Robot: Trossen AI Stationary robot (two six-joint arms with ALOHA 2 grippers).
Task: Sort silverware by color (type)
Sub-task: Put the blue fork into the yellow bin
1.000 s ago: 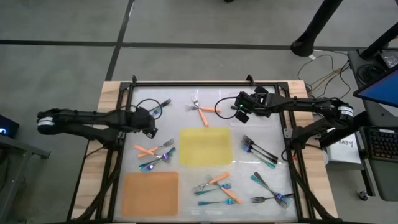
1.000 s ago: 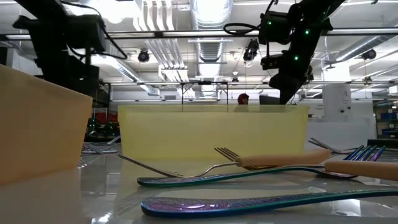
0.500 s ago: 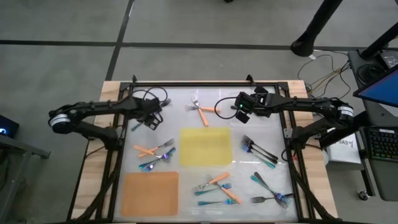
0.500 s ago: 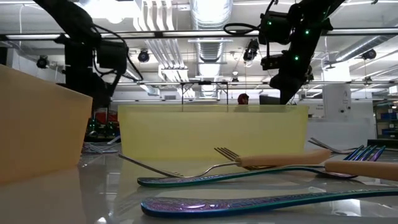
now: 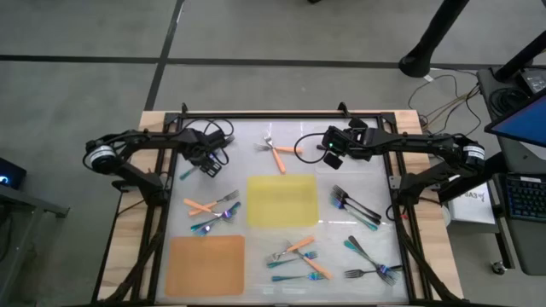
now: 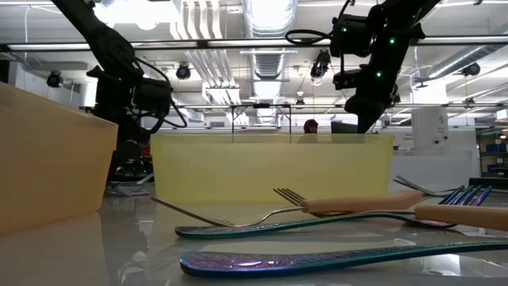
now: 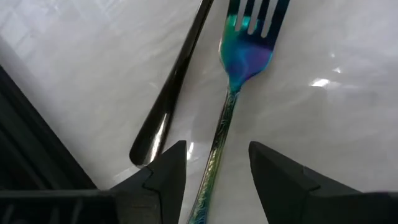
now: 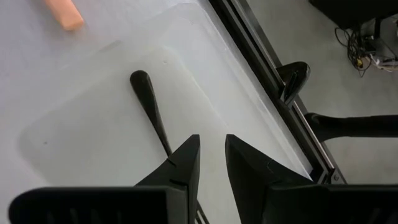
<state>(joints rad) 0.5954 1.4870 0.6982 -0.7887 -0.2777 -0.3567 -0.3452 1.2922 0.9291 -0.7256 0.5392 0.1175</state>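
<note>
My left gripper (image 5: 208, 160) (image 7: 214, 155) is open and points down over the table's far left part. Its fingers stand on either side of the handle of an iridescent blue-teal fork (image 7: 244, 56) that lies flat on the white table. A dark fork's handle (image 7: 172, 93) lies beside it. My right gripper (image 5: 328, 156) (image 8: 212, 146) hangs raised at the far middle, a narrow gap between its fingers, nothing in it. Below it a dark fork (image 8: 149, 99) lies flat in a clear bin (image 8: 74, 143), running on under one finger.
Orange-handled forks (image 5: 277, 153) lie at the far middle. More forks lie in groups at the left (image 5: 212, 209), right (image 5: 356, 205) and near side (image 5: 299, 256). A yellow bin (image 5: 281, 200) lies in the middle, an orange bin (image 5: 205, 264) near left. Black rails (image 5: 256, 113) frame the table.
My left arm has swung round and its gripper has gone toward the table's far edge and down, turning as it went, until it stands low over the forks at the far left.
</note>
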